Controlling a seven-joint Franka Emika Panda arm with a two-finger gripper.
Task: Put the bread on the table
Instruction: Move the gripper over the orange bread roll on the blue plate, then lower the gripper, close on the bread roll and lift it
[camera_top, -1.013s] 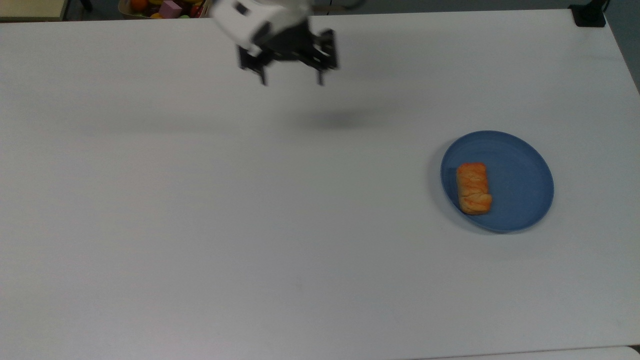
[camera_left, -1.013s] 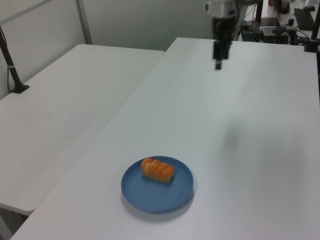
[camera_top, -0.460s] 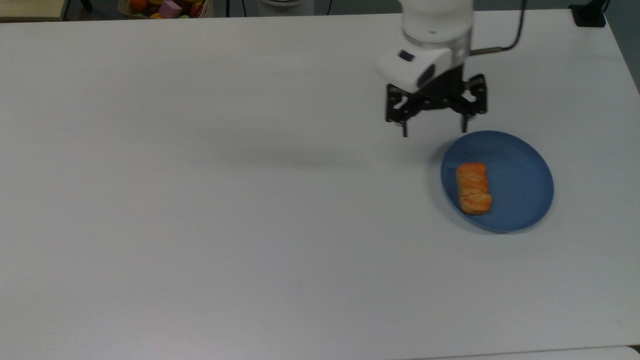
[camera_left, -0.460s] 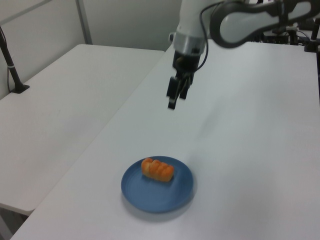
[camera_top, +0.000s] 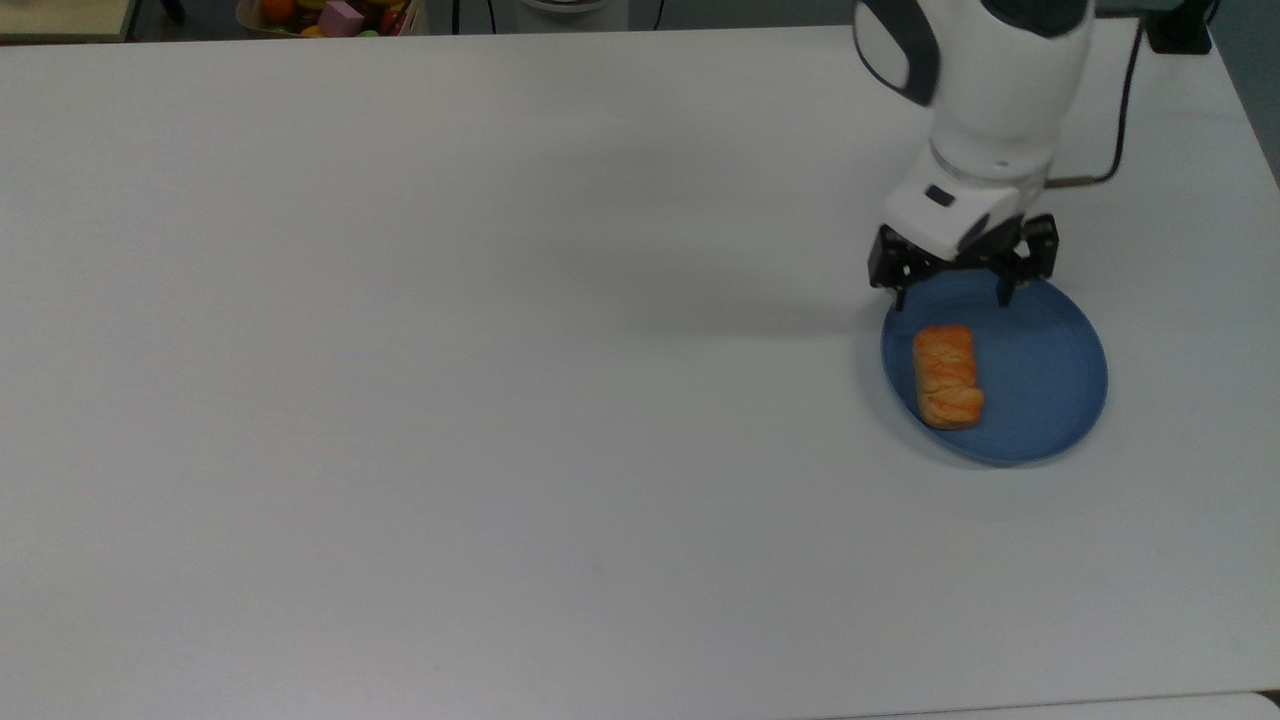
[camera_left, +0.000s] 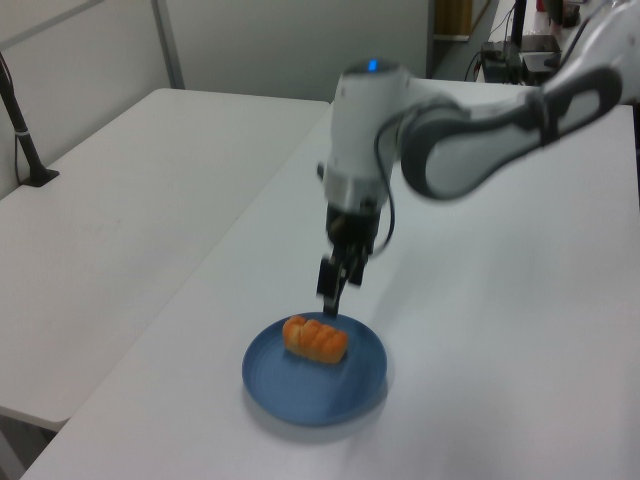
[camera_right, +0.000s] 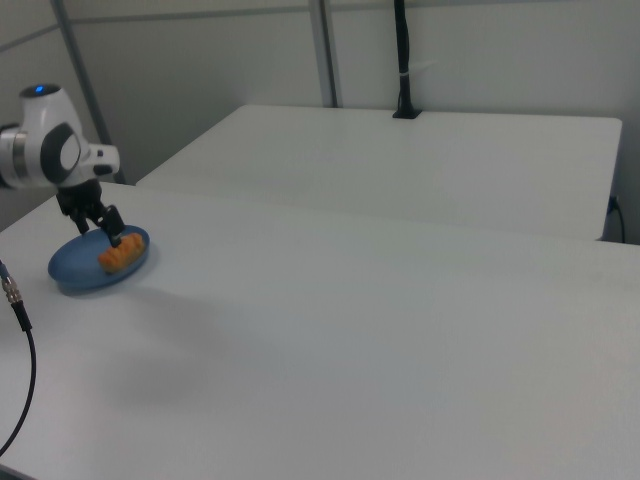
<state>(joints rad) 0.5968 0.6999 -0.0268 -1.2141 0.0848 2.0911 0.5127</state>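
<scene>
The bread (camera_top: 947, 376) (camera_left: 315, 338) (camera_right: 119, 256), a golden-orange braided pastry, lies on the left half of the blue plate (camera_top: 1050, 370) (camera_left: 320, 395) (camera_right: 70, 272) in the top view. The plate rests on the white table (camera_top: 500, 400) (camera_left: 500, 250) (camera_right: 350, 330). My gripper (camera_top: 952, 298) (camera_left: 328, 303) (camera_right: 98, 234) hangs open above the plate's far rim, just beyond the bread's far end, with nothing between its fingers. It is apart from the bread.
A box of colourful toys (camera_top: 330, 15) sits past the table's far edge in the top view. A black clamp (camera_top: 1178, 30) is at the table's far right corner. A second white table (camera_left: 120, 220) (camera_right: 420, 160) stands beside this one.
The arm swept from the table's far middle to the top view's right and came down over the plate's far rim. Its fingers stayed open. Bread and plate did not move.
</scene>
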